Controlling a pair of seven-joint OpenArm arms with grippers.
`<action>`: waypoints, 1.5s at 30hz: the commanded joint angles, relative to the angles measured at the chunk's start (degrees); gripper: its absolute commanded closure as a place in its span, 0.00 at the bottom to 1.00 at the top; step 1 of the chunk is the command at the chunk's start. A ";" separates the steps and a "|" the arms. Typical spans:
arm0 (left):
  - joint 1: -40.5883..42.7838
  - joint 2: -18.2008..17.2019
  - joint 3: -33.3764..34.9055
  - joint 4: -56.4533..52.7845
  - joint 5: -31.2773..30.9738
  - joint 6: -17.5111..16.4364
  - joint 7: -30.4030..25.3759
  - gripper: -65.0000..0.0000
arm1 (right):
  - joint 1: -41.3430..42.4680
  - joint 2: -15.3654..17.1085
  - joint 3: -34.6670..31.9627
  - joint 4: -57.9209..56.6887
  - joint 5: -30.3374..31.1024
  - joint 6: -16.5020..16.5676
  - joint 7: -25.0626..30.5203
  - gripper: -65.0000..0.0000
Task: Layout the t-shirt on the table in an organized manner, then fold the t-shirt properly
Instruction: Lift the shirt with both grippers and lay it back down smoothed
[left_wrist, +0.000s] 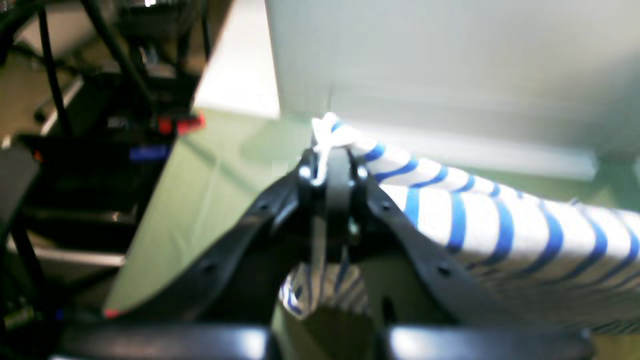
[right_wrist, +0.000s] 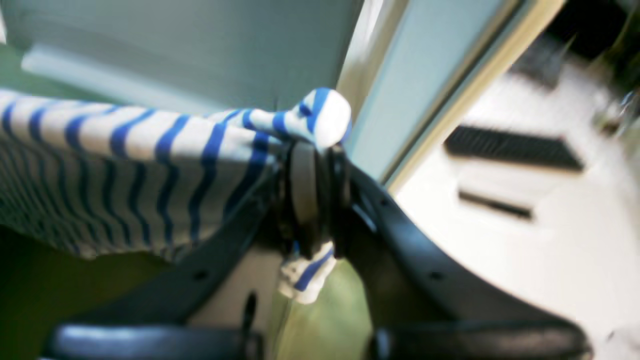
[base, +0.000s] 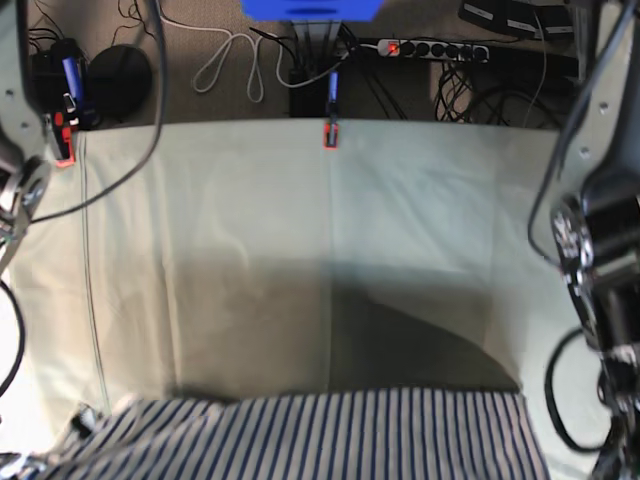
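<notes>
1. The t-shirt (base: 330, 435) is seen at 6 o'clock in the base view, lifted and stretched across the near edge of the table (base: 330, 250); a dark shadow is cast on the cloth just beyond it.
2. The left gripper (left_wrist: 332, 175) is clamped narrow on a bunched corner of the shirt; a white tuft is pushed out above the jaws at 12 o'clock, and fabric runs off toward 3 o'clock.
3. The right gripper (right_wrist: 312, 185) is likewise closed tight on a wadded corner, with a knob of fabric above the jaws and a scrap hanging below at 6 o'clock; the shirt runs off toward 9 o'clock.
4. The span between both grips looks taut along the top edge and slack below.
5. Handling is judged as light, soft, floppy, not fragile; sagging and wrinkling are to be expected wherever it is unsupported, and thin cloth may slip from narrow jaws.
6. Holds are best taken at corners or seams, as here; which corners are held cannot be told.
7. The layout step is judged not yet done; the shirt is not yet flat.
</notes>
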 joint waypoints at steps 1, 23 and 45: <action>-2.79 -0.58 -0.01 1.29 -0.22 0.26 -1.95 1.00 | 1.55 1.23 0.11 2.31 0.34 -0.05 1.60 1.00; 47.50 4.08 -21.20 42.00 -6.91 -0.18 5.61 1.00 | -49.62 -14.42 13.91 35.01 0.69 -0.05 9.69 1.00; 66.84 6.98 -30.78 39.54 -19.30 -0.18 5.43 1.00 | -69.92 -21.10 16.72 32.63 0.51 -0.05 19.54 1.00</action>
